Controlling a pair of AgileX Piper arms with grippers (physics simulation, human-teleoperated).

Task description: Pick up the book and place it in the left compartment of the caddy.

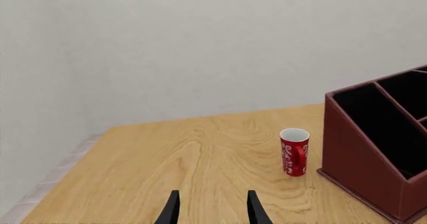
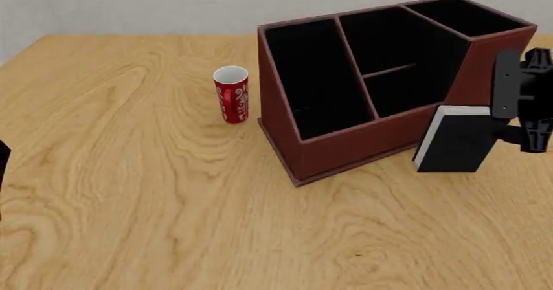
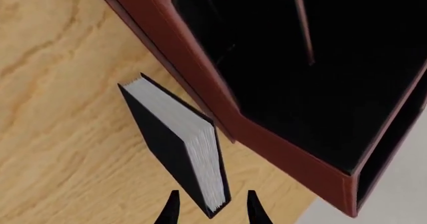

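A thick black hardcover book [image 2: 456, 146] with white page edges stands on end at about 3 o'clock in the front view, on a pale, swirl-grained wooden worktop [image 2: 155, 199], just beside the low front wall of a large dark red leather-look caddy [image 2: 363, 149] near its right front corner. The caddy, a box with sloped side walls, stitched-looking edges and a matte black lining, sits from centre toward 1 o'clock; its left compartment [image 2: 315, 83], a long narrow black-lined slot running the caddy's full depth, holds nothing visible. Thin red dividers split the rest into shorter sections. A small cylindrical red cup [image 2: 232, 94] with white scroll patterning and a white interior stands upright at about 11 o'clock, just off the caddy's left wall. The right pincer [image 3: 211, 209], seen from its wrist camera, has its two dark tapered fingers parted on either side of the book's lower corner; whether the pads press the covers cannot be told. In the front view the black right arm [image 2: 527, 102] enters at 3 o'clock, beside the book. The left pincer [image 1: 212, 209], its slim black fingers spread apart with nothing between them, hangs above bare wood, well apart from cup and caddy.
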